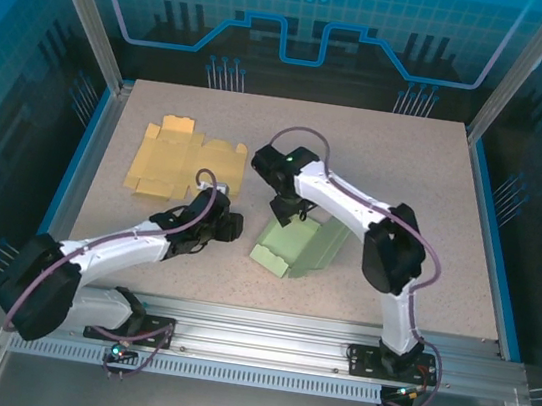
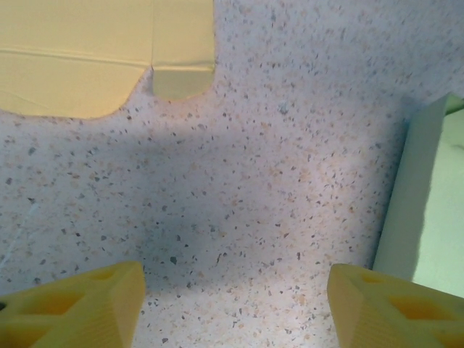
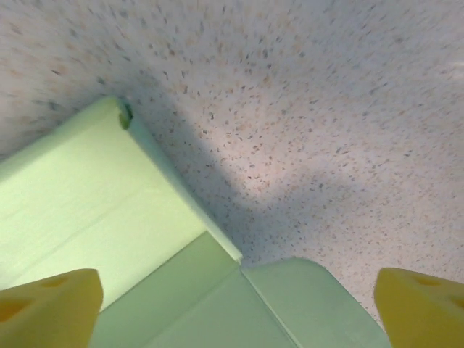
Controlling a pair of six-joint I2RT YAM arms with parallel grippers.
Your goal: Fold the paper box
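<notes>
Re green paper box (image 1: 305, 250): sits mid-table, partly folded, one wall panel raised, other panels lying flat toward the near left. Pale green card, clean creases, no visible crushing. Appears to run its long axis diagonally, near-left to far-right, in the top view. Hard to call exactly.

Re right gripper (image 3: 235, 304): hovers right over the box's far-left end, nearer of the two. Spread wide, pinching nothing. Looks down on a raised wall edge with a rounded flap beside it.

Re left gripper (image 2: 235, 297): low, just beside the box on its left, apart from it. Spread too, with bare tabletop (image 2: 254, 145) between the fingers and the box wall at the right edge of that wrist view.

Also a flat yellow box blank (image 1: 181, 160) at far left, well apart from the green box and not in play.

Judging the next move: most likely the right arm's, straight down onto a flap or wall, with the left arm well placed to brace from the left side. Main risk: shoving the light card sideways instead of creasing it.
</notes>
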